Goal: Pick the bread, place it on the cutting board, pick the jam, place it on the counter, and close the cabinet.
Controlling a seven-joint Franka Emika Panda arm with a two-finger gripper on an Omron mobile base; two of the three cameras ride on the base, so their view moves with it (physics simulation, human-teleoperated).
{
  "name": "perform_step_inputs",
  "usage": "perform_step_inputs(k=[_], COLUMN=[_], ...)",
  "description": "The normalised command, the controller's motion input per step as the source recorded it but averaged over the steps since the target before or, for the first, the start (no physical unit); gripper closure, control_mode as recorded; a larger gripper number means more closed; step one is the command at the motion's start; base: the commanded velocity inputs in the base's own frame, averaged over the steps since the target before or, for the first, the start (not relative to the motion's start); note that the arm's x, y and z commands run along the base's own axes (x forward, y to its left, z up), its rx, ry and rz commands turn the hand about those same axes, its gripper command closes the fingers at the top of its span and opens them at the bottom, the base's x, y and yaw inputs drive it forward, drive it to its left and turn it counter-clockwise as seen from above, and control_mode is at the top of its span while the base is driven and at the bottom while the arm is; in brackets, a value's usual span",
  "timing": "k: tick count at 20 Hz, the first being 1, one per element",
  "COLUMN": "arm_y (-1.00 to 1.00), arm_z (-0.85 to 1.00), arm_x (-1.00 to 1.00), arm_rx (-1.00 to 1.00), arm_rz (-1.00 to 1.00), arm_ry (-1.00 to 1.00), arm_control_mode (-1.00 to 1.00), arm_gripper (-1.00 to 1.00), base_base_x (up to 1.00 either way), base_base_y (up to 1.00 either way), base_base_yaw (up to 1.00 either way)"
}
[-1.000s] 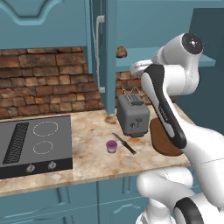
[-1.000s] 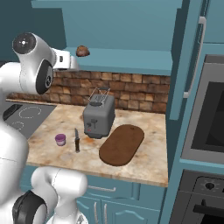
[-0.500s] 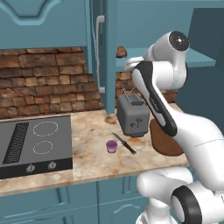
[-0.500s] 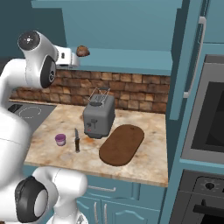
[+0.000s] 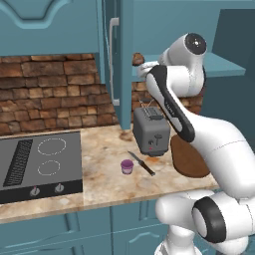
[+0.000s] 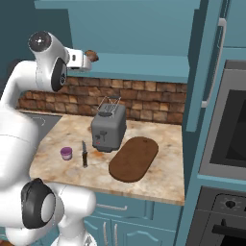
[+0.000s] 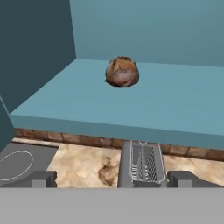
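Sitting alone on the open cabinet (image 7: 183,43) shelf, bread (image 7: 122,71); jaws wide apart, empty.

Even, bright rendered light, sharp throughout, soft faint shadows (no glare), no edge distortion

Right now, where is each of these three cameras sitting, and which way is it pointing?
Left base view: behind the arm on its left, looking forward and down at the counter, toaster and jam; the white arm rises at right.
Right base view: behind on its right, facing the same counter and the cutting board; the arm rises at left.
Hand view: on the hand, looking along the gripper at the bread on the cabinet shelf; finger tips show at bottom.
Both base views share toaster, jam and bread.
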Motion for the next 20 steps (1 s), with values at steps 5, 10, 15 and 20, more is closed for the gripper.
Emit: perform_step_inputs(k=[5,10,15,20], arm_y=[0.00,0.00,0.00,0.00], arm_z=[0.00,0.00,0.00,0.00], arm_x=[0.30,0.32,0.33,0.31], arm_rx=[0.00,0.00,0.00,0.00], arm_rz=[0.00,0.00,0.00,0.00], arm_ry=[0.00,0.00,0.00,0.00], arm_control_mode=[-1.00,-1.00,-1.00,-1.00], arm_gripper=[-1.00,-1.00,-1.00,-1.00], base_base_x=[0.00,0.00,0.00,0.00], base_base_y=[0.00,0.00,0.00,0.00], base_base_yaw=[0.00,0.00,0.00,0.00])
